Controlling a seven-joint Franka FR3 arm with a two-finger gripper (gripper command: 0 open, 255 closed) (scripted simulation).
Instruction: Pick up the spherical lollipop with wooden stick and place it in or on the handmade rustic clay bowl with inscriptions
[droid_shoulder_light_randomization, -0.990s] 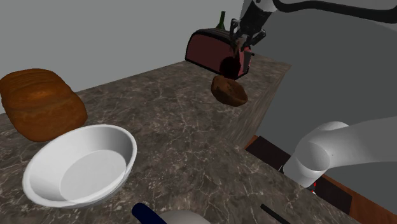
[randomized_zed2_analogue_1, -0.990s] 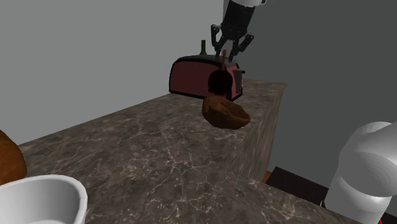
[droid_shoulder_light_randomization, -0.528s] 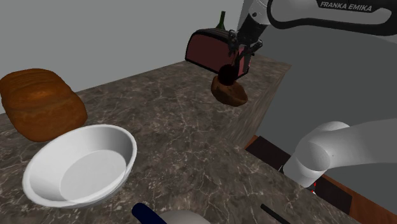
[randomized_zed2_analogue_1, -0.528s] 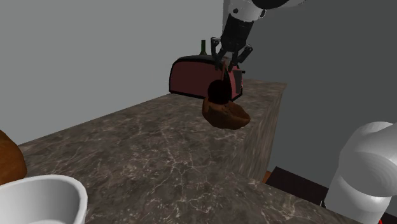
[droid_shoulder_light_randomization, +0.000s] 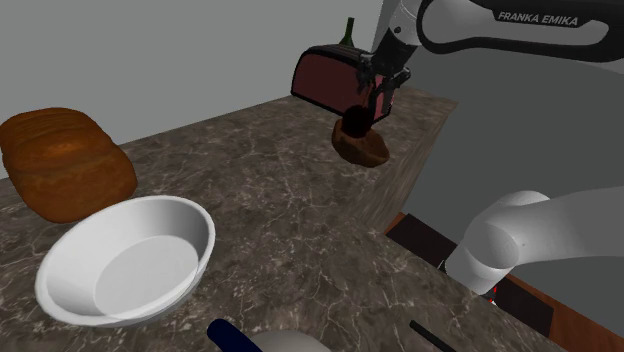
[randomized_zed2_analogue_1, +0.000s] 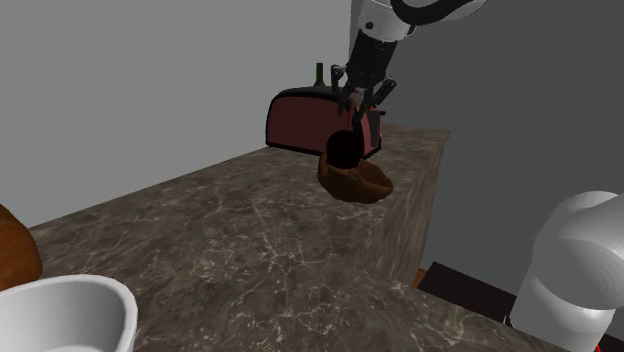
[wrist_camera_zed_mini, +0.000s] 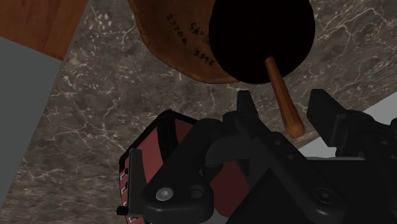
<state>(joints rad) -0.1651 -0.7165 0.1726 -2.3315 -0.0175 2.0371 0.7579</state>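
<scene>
I see the lollipop (randomized_zed2_analogue_1: 344, 150) over the clay bowl (randomized_zed2_analogue_1: 365, 183), which sits on the counter (randomized_zed2_analogue_1: 230, 240) just before the toaster (randomized_zed2_analogue_1: 300, 120); a bottle (randomized_zed2_analogue_1: 319, 72) stands behind that.

You're looking at a home kitchen. A long worktop (droid_shoulder_light_randomization: 270, 200) of dark, white-veined stone runs along plain grey walls, and everything standing on it is kitchen stuff. A dark red toaster (droid_shoulder_light_randomization: 322, 78) sits at the far end with a green bottle (droid_shoulder_light_randomization: 350, 27) just behind it. A brown rustic clay bowl (droid_shoulder_light_randomization: 368, 152) stands beside the toaster. At the near end a large brown loaf of bread (droid_shoulder_light_randomization: 62, 165) lies next to a wide white bowl (droid_shoulder_light_randomization: 140, 265).
</scene>
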